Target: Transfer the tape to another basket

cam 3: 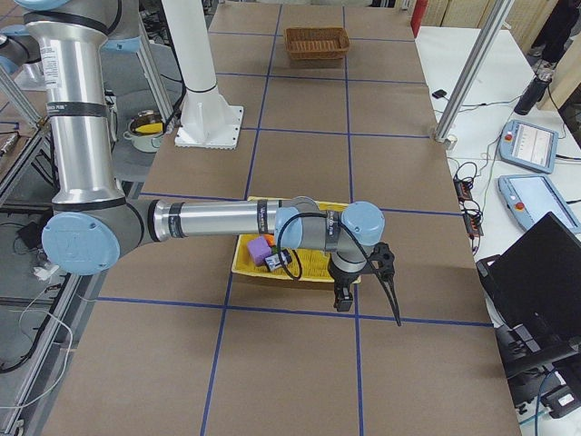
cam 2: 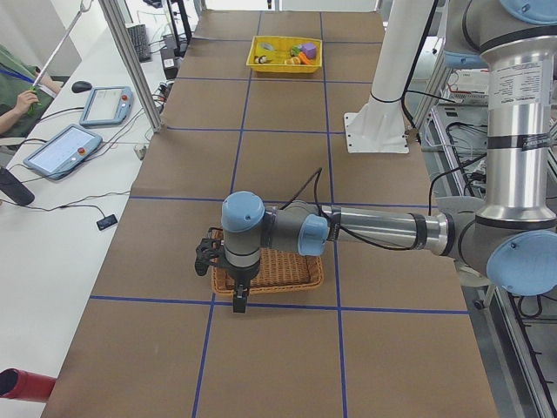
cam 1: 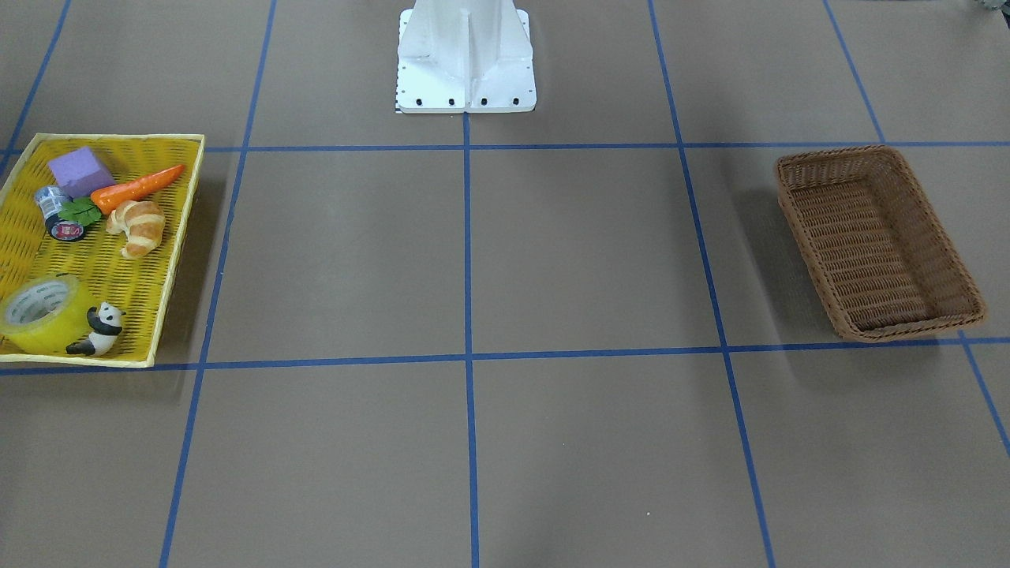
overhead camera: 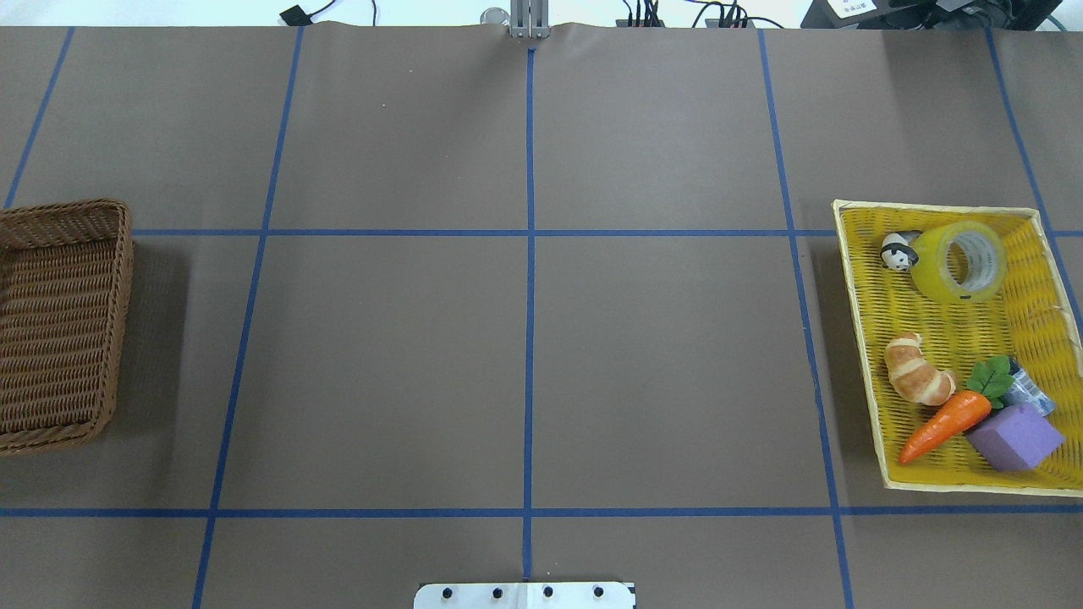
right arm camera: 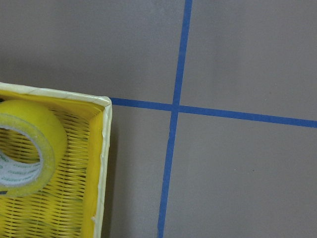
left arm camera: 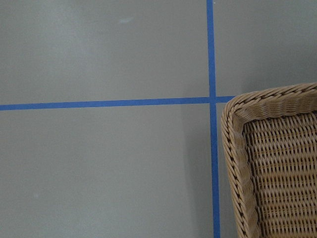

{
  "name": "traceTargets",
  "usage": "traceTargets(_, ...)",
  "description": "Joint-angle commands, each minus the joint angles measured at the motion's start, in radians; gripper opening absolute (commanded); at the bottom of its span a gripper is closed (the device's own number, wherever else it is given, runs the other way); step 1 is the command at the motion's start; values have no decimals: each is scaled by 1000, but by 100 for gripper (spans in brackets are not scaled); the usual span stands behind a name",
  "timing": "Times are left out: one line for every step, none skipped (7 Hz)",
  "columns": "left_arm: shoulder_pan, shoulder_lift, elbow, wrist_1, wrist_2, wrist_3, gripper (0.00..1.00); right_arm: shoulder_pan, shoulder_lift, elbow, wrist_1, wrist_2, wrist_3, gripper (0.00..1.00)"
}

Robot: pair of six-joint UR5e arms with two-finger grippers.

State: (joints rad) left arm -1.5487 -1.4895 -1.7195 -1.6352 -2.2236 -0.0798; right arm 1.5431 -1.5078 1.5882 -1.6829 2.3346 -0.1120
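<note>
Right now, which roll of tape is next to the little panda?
The big yellow tape, right beside the panda. The small dark roll lies at the tray's other end, by the purple block.

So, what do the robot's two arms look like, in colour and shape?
Both look alike. The left arm and the right arm are round silver-grey metal tubes with light blue caps on grey joints. A black cable loops by the left arm's wrist, and the hardware at each wrist is black. No markings can be read.
</note>
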Motion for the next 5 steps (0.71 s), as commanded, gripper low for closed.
traceTargets(1,0,0,0,-1,0,98,0,4,-1,-1,-1,2,100)
traceTargets(1,0,0,-2,-5,2,98,0,3,-1,0,0,0,100)
traceTargets(-1,2,0,-2,-10,2,98,0,3,-1,0,0,0,100)
traceTargets(1,2,-3,-3,-8,2,98,0,5,3,0,2,-1,100)
traceTargets(-1,3,-12,-3,-8,2,98,0,8,15,0,0,-5,100)
